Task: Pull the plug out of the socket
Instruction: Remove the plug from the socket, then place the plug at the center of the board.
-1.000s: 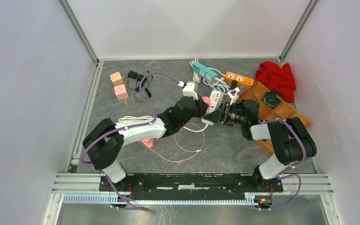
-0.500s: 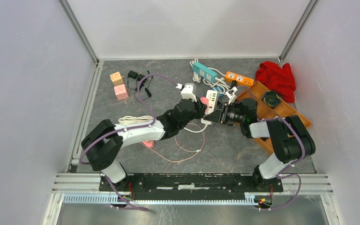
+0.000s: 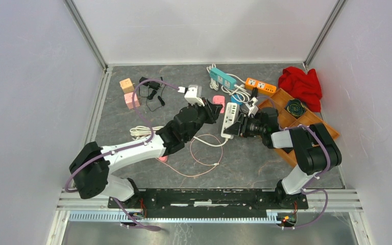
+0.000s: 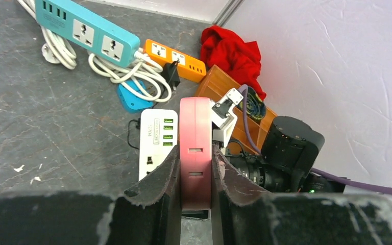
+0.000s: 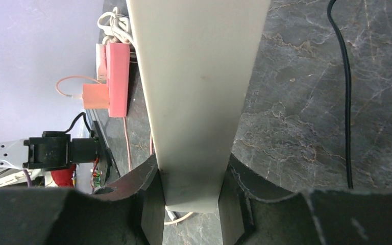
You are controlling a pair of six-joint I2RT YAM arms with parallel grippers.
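**Over the tabletop: plug withdrawal**

The pink plug is clamped in the left pincer, just beside the white socket strip, which is clamped in the right pincer. The two appear separated. The strip is to be held steady and the plug drawn straight off, untwisted. The plug is a flat, rounded pink block.

Mid counter: socket strip sits between the right end effector fingers. The plug is just left of the strip's far end, in the left end effector. Behind them a second strip and a third strip lie side by side, cords tangled between. Tray is right of the held strip, with the cloth behind the tray. Two blocks are far left, adapter just right of them. Coiled cable lies near left, beside the left arm.
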